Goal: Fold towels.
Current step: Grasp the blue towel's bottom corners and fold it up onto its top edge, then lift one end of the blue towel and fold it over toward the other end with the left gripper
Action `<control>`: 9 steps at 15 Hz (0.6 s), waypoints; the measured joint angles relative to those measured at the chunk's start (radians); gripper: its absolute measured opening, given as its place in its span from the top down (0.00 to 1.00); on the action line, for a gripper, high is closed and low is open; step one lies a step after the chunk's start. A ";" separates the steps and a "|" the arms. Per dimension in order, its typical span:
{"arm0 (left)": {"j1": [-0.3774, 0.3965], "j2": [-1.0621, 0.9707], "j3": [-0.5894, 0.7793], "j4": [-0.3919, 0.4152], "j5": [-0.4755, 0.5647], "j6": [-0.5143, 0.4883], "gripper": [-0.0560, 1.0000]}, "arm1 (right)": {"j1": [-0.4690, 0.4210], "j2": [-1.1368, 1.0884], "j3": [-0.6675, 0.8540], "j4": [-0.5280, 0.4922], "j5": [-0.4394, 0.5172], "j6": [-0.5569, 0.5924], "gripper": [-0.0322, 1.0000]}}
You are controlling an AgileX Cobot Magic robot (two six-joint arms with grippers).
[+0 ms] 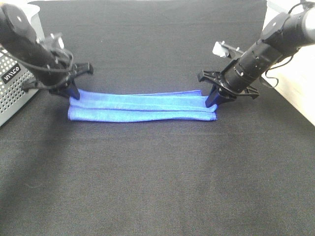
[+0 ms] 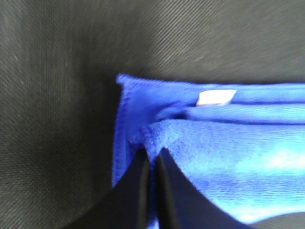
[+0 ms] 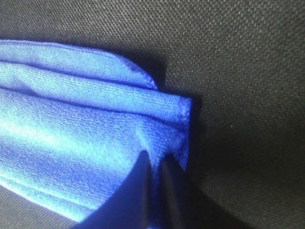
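Exterior high view shows a blue towel (image 1: 142, 108) lying folded into a long, narrow strip across the middle of a table covered in black cloth (image 1: 157, 187), its length running from side to side. The left gripper (image 1: 73, 93) is down at the strip's left end and the right gripper (image 1: 212, 101) is at its right end, each touching the far upper layer of the fold. A perforated grey basket (image 1: 12, 93) stands at the table's left edge, just beside the left arm and apart from the towel. From the left wrist view, the two dark fingers (image 2: 136, 191) stand almost together with only a thin sliver of blue between them, pinching a puckered bit of the top layer near the stitched short edge; a small white tag (image 2: 216, 97) shows on a lower layer close by. From the right wrist view, the right fingers (image 3: 133, 195) are likewise nearly closed, nipping a raised fold of the towel beside its corner.
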 joint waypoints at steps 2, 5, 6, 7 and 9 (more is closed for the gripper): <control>0.000 0.007 0.000 0.004 0.002 0.000 0.66 | 0.000 0.000 -0.004 -0.006 0.010 0.011 0.59; 0.004 -0.013 0.000 0.056 0.000 -0.004 0.22 | 0.000 -0.026 -0.004 -0.011 0.054 0.045 0.15; 0.004 -0.014 -0.002 0.069 0.002 -0.010 0.20 | 0.000 -0.041 -0.004 -0.024 0.072 0.049 0.12; 0.004 -0.012 -0.003 0.074 0.002 -0.018 0.19 | 0.000 -0.052 -0.004 -0.032 0.087 0.049 0.11; 0.004 0.004 -0.003 0.043 0.001 -0.023 0.18 | -0.001 -0.059 -0.004 -0.036 0.102 0.049 0.11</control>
